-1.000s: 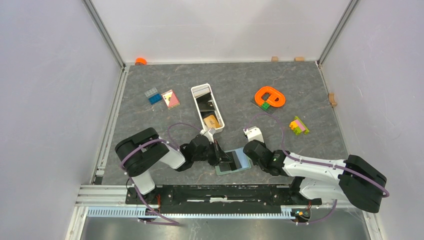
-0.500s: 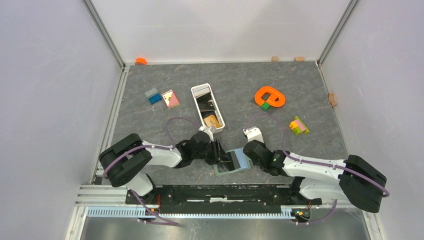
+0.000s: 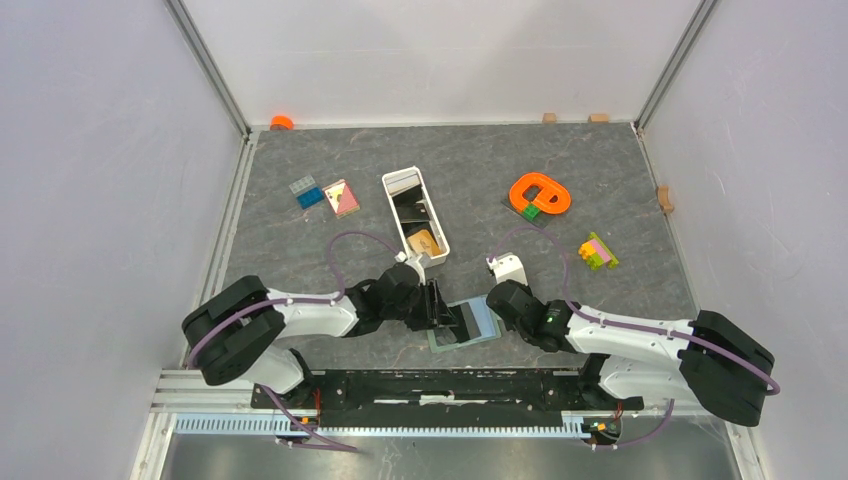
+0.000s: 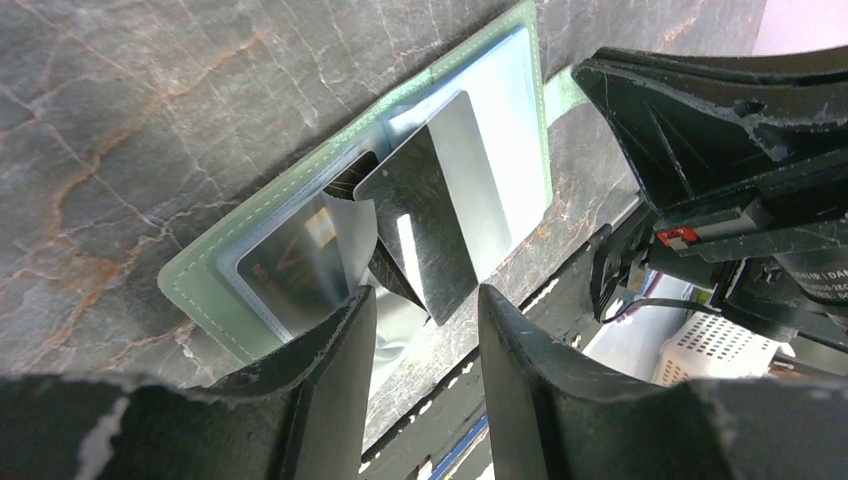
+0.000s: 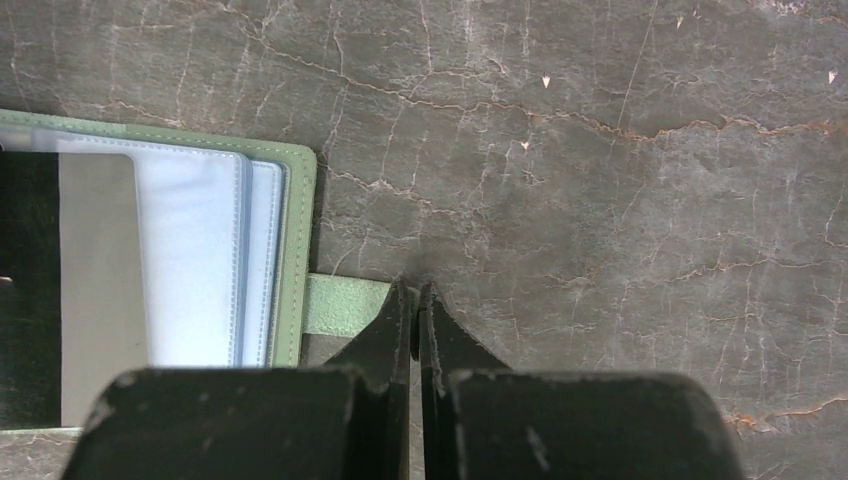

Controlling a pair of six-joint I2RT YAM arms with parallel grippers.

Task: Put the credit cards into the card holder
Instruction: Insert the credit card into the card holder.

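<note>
With the left gripper (image 4: pixel 425 296) spread just off the black card (image 4: pixel 430 215) lying askew on the open card holder (image 4: pixel 200 282) between both arms, square it up and slide it fully in, pinning the tab (image 5: pixel 340 305) under the pressed-together right gripper (image 5: pixel 413 292)

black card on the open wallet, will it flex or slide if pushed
Probably stiff: the black card keeps straight edges. Likely slippery: its face is glossy and it lies on the card holder's shiny plastic inside. Thin, so probably light and easily shifted.
</note>
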